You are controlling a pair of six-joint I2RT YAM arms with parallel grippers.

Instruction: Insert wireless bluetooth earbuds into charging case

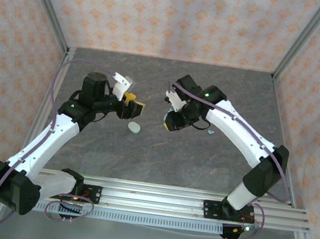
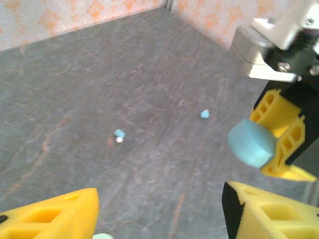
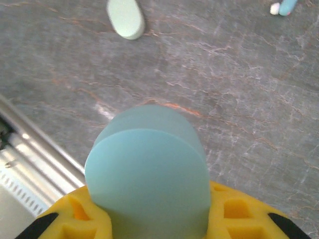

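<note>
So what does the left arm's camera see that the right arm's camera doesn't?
Left wrist view: the right claw seen from outside, pinching the blue case, a tiny earbud and another earbud on the table, plus the patterned wall. Right wrist view: the mint case lying on the table and the metal rail. Both: the blue case, the grey table and at least one earbud.

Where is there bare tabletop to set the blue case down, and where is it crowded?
Bare: the far strip of table below the back wall, and the wide near band between the mint case and the rail. Crowded: the middle, where the left gripper, the right gripper holding the blue case, and an earbud cluster.
</note>
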